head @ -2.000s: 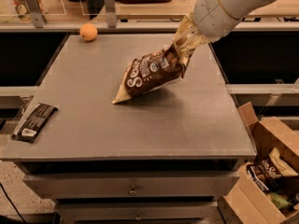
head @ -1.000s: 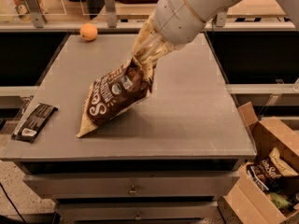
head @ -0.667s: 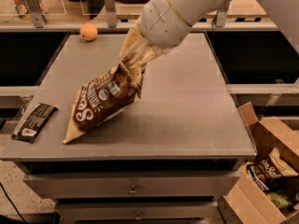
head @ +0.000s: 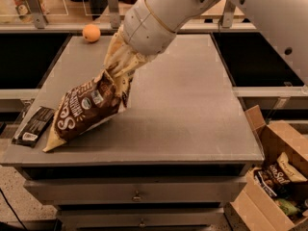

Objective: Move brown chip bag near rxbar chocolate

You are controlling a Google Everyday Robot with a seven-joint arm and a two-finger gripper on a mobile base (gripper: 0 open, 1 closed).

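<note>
The brown chip bag (head: 85, 109) is a puffy dark-brown bag with cream edges and white lettering. It hangs tilted, its lower corner at the grey table's (head: 183, 105) front left. My gripper (head: 118, 70) is shut on the bag's top edge and holds it from above. The rxbar chocolate (head: 33, 125), a flat black bar with a white patch, lies at the table's left front edge, just left of the bag's lower corner.
An orange (head: 91, 32) sits at the table's back left. A cardboard box (head: 274, 177) holding another chip bag stands on the floor at the right. Shelving and clear stands line the back.
My gripper has carried the brown chip bag leftward and toward the front, from the table's middle to just beside the rxbar chocolate. The orange and the bar have not moved.
</note>
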